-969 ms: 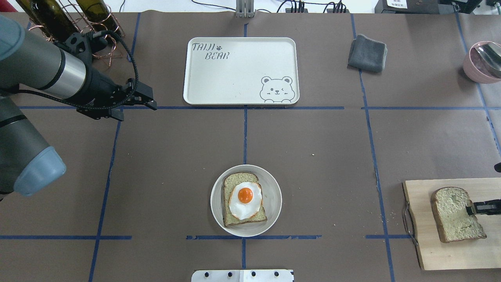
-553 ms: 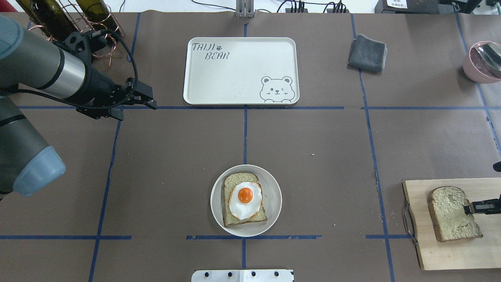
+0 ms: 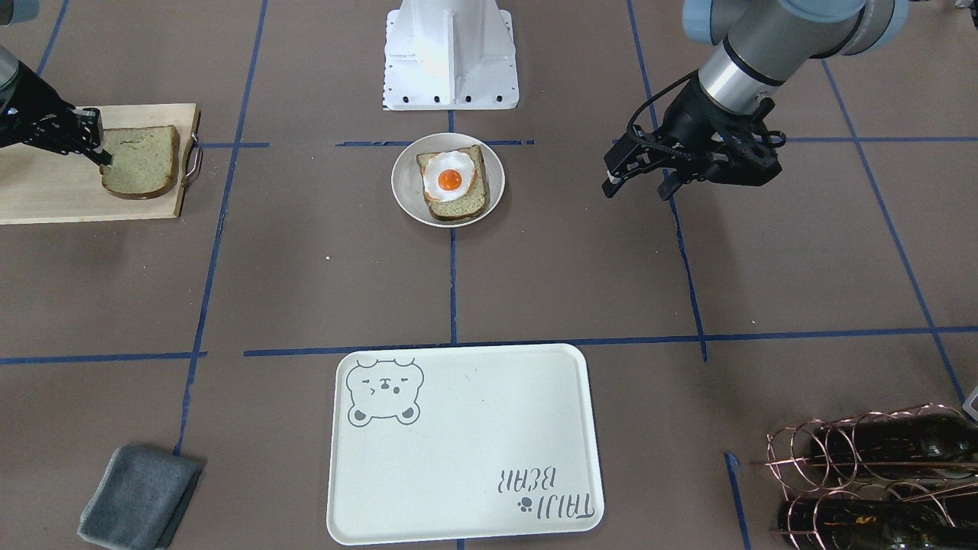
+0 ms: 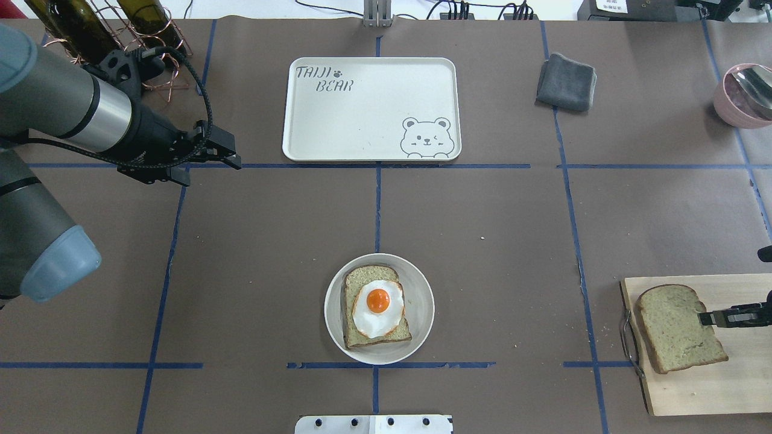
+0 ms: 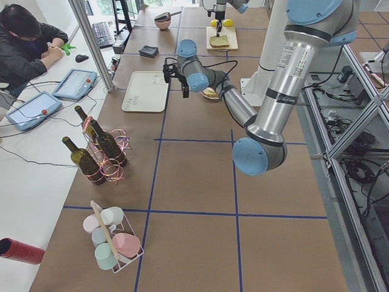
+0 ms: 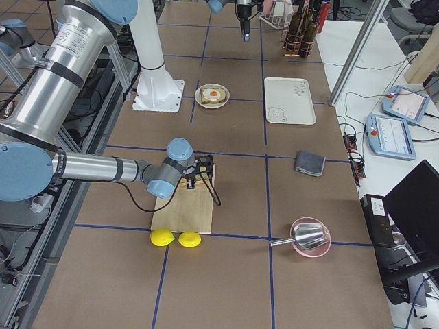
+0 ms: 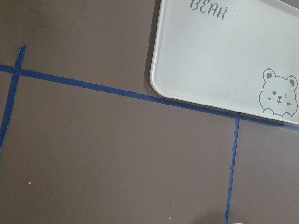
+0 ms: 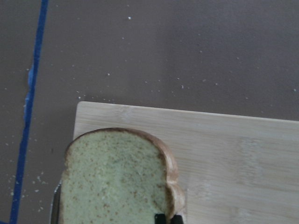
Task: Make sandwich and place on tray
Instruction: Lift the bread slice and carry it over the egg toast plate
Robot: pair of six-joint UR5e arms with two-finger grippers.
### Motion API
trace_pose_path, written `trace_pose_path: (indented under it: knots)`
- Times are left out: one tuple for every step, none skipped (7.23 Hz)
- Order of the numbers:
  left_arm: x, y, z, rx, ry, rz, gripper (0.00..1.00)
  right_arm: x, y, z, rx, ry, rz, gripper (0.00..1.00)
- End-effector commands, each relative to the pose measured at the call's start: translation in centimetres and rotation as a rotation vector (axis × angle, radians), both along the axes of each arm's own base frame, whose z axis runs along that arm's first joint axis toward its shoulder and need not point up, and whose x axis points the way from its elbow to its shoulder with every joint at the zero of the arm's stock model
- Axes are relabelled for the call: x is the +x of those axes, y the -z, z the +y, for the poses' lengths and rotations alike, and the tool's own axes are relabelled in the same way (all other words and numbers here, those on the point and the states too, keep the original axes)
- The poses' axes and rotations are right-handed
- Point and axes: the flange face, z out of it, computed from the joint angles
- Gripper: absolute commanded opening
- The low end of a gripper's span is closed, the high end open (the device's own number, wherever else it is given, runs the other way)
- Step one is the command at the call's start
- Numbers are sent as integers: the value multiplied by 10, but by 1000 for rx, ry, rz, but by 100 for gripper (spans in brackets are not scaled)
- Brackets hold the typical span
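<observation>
A plate (image 4: 423, 304) is set at the middle of the bench (image 4: 482, 211), the tray (image 4: 362, 108) beyond it, the cutting board (image 4: 711, 395) to its right.

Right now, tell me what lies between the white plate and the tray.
Nothing but bare brown table paper, crossed by blue tape lines, separates the plate and the tray, as the overhead view shows.

Brown paper-covered table (image 4: 271, 241) crossed by blue tape lines (image 4: 378, 205).
</observation>
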Motion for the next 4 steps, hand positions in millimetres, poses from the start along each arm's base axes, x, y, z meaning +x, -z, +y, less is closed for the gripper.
trace_pose_path:
  knots:
    - [0, -1, 0, -2, 0, -1, 100, -4, 18, -1, 52, 21, -87, 0]
    - [0, -3, 0, -4, 0, -3, 100, -5, 31, -7, 62, 28, -150, 0]
    - [1, -2, 0, -7, 0, -3, 100, -13, 57, -25, 40, 10, -223, 0]
    - [2, -4, 0, -9, 0, -5, 100, -31, 84, -44, 28, 3, -287, 0]
